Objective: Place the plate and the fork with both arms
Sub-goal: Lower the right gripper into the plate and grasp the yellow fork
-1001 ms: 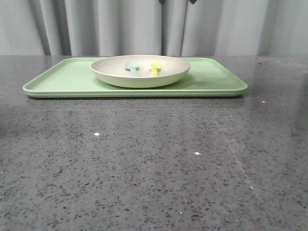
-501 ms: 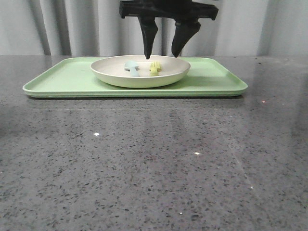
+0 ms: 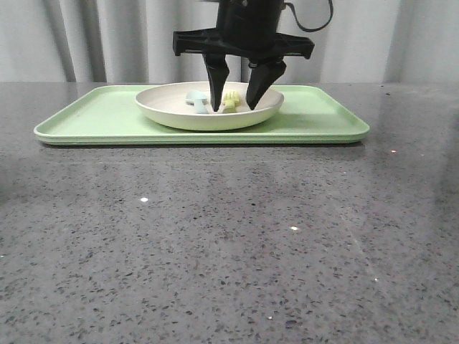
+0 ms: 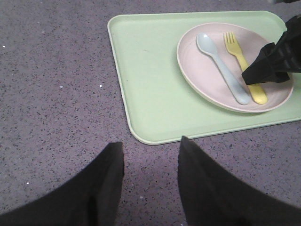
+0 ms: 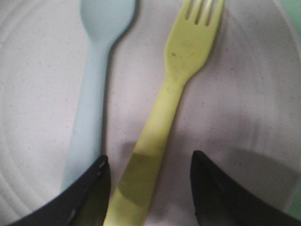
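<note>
Yellow plastic against cream: found the fork (image 5: 174, 94) lying flat inside the plate (image 5: 244, 94), just beside a pale blue spoon (image 5: 91, 108). Found the plate itself sitting on a light-green tray (image 3: 93, 115), on the grey speckled desk (image 3: 229, 244).

Saw the right claw (image 3: 234, 107) lowered into the plate, fingers spread wide on either side of the fork's handle and gripping nothing. Could not judge contact between fingertips and dish from any view. Saw the left claw (image 4: 150, 143) likewise released and empty, hanging over bare desk near a corner of the tray, well apart from the plate.

Judged the task barely begun: nothing lifted, nothing placed, fork and plate both on the tray. Took the step in hand to be the pinch on the fork's handle. Left to do, by that reckoning: closing on the fork, raising it clear without dragging the spoon along, bringing the left claw to the plate's rim, then setting both things down at their places.
</note>
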Available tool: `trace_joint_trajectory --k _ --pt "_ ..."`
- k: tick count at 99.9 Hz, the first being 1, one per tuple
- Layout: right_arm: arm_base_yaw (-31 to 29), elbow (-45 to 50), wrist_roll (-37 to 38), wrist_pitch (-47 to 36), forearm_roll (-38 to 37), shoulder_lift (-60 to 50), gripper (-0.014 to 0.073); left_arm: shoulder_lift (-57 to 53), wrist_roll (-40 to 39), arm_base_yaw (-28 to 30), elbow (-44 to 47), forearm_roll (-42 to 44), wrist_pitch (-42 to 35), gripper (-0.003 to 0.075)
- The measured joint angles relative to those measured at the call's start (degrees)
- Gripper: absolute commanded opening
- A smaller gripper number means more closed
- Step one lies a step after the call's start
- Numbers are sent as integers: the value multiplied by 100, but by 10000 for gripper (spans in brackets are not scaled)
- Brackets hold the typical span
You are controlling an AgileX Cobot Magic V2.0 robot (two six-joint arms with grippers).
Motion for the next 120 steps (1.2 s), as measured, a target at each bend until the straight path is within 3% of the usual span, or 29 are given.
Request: trace_joint_trajectory --k 120 --pt "0 0 24 -90 53 105 335 0 0 0 0 -126 -13 282"
